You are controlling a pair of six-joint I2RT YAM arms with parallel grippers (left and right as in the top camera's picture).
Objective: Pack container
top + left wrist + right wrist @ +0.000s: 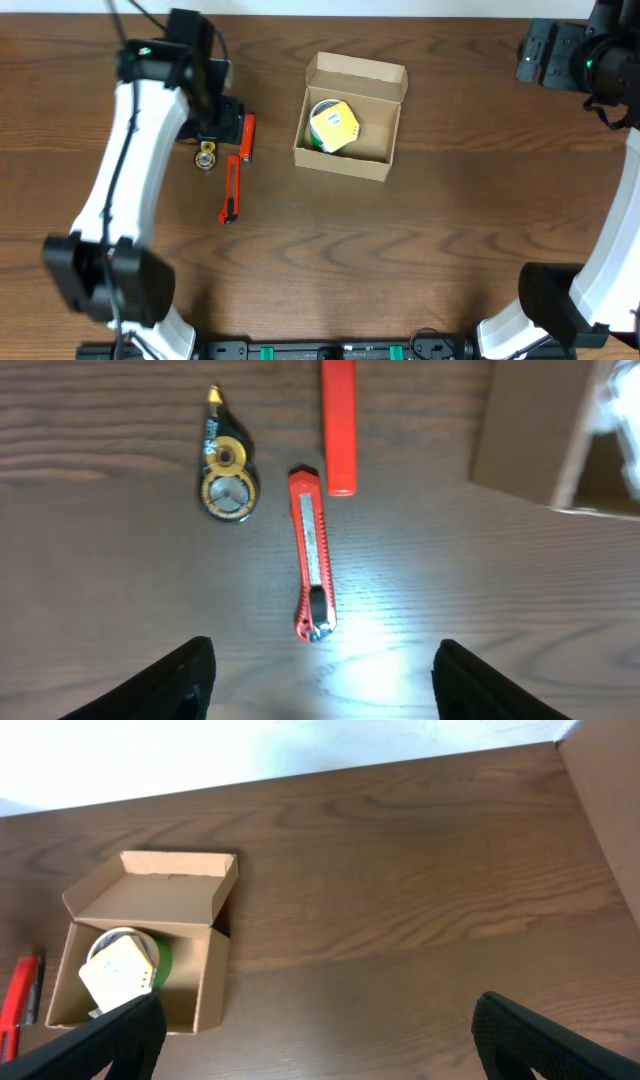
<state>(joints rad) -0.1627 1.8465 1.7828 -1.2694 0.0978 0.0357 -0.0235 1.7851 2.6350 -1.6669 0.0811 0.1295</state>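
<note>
The container [350,155] is a tan cardboard box at the table's middle back, lid flap open; in the right wrist view the container [135,915] sits at the lower left. Inside lie a green tape roll [322,136] and a yellow-white item [335,124]. My left gripper [220,118] hovers left of the box, over the loose tools. In its wrist view the left gripper [325,695] is open and holds nothing. A red box cutter [312,565] lies just ahead of its fingertips. My right gripper [320,1050] is open and empty, up at the back right of the table.
A red marker [338,425] lies beyond the cutter and a yellow-black correction tape dispenser [228,470] to its left. Overhead, the marker [247,137], cutter [231,188] and dispenser [206,156] cluster left of the box. A tan panel [610,800] borders the right wrist view.
</note>
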